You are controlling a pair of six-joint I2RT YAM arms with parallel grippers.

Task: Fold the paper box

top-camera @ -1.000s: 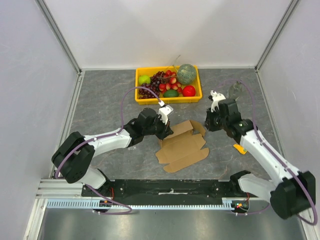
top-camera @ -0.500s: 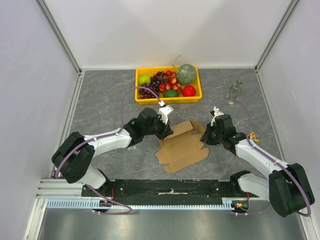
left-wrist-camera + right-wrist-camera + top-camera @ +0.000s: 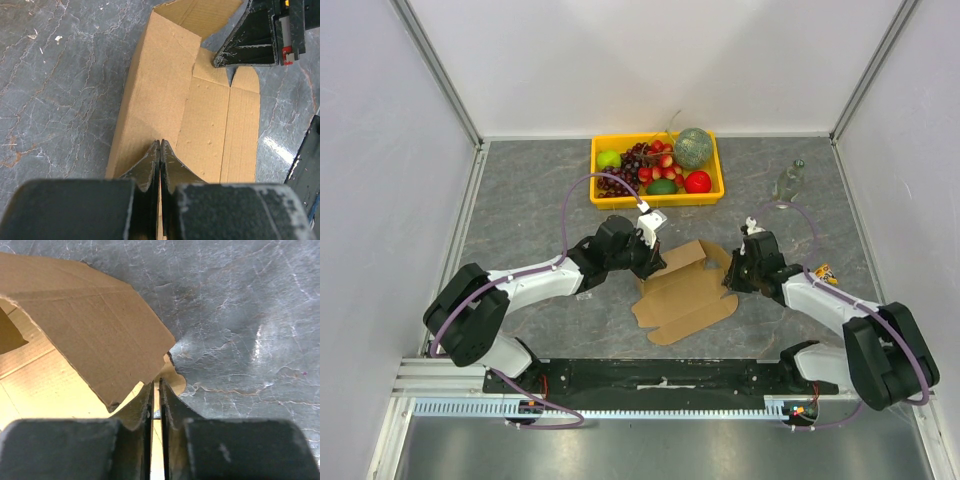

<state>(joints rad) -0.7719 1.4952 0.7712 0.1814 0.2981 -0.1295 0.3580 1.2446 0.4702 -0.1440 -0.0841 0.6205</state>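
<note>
Raising the walls: left pincer shut and empty just over the paper box side, right pincer shut and moving down beside the flap just ahead; next, swing both upright.

L arm & R arm: white link shells, black joints, black bases on a black rail. Purple cable loops along each. Left gripper & right gripper: black fingers, scuffed w/ pale scratches.
</note>
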